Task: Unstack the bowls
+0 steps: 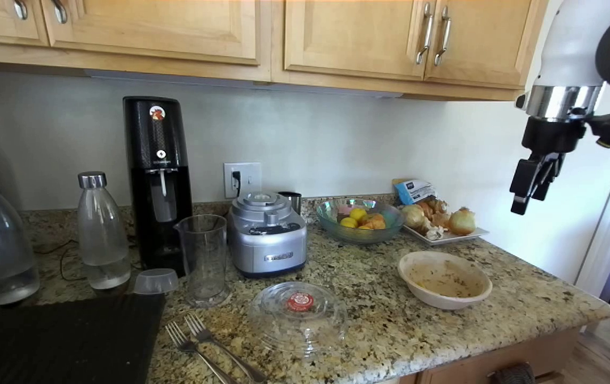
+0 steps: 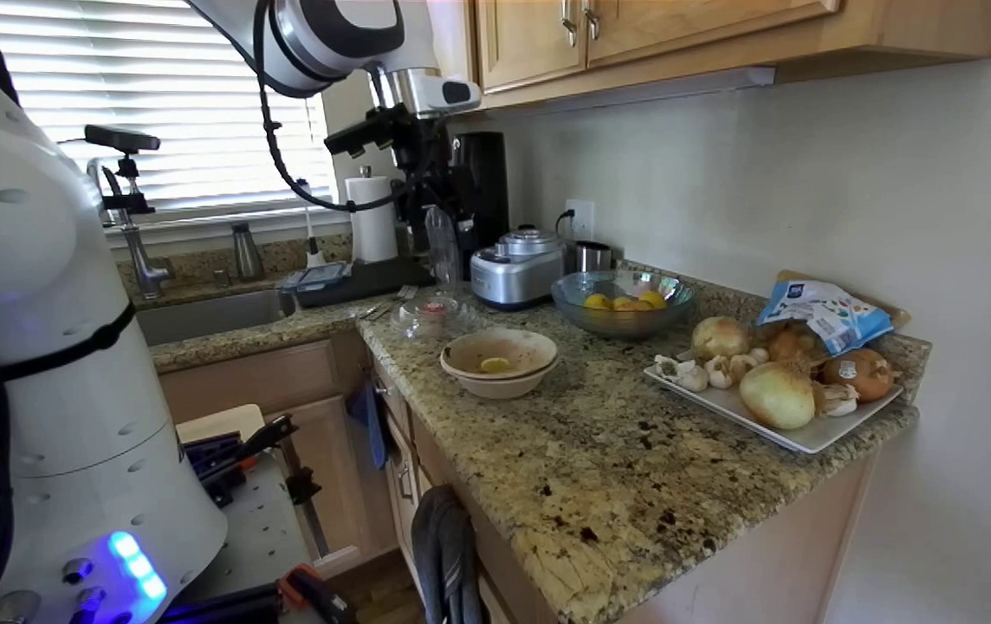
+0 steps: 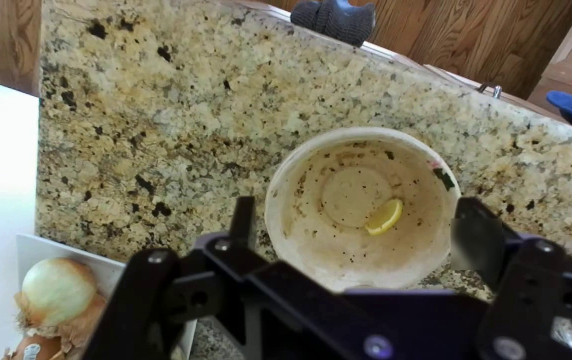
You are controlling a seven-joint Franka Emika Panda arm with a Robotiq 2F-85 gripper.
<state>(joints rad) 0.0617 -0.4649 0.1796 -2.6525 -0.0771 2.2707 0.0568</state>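
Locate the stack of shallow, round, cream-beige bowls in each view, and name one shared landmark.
In an exterior view: cream-beige bowl stack, lower half, right of centre.
In an exterior view: bowl stack, near centre, slightly low.
In the wrist view: bowl stack, right of centre, seen from above.
Shared landmark: white rectangular plate of onions, in all three.

Silver food processor (image 1: 267,250), glass fruit bowl (image 2: 617,324), onions (image 2: 777,396) on white tray (image 2: 833,427)

Partly hidden from us
The upper bowl (image 2: 506,347) covers the inside of the lower bowl (image 2: 502,387); in the wrist view, the claw (image 3: 354,214) blocks part of the plate (image 3: 103,272). We cannot read the bag (image 2: 820,316).
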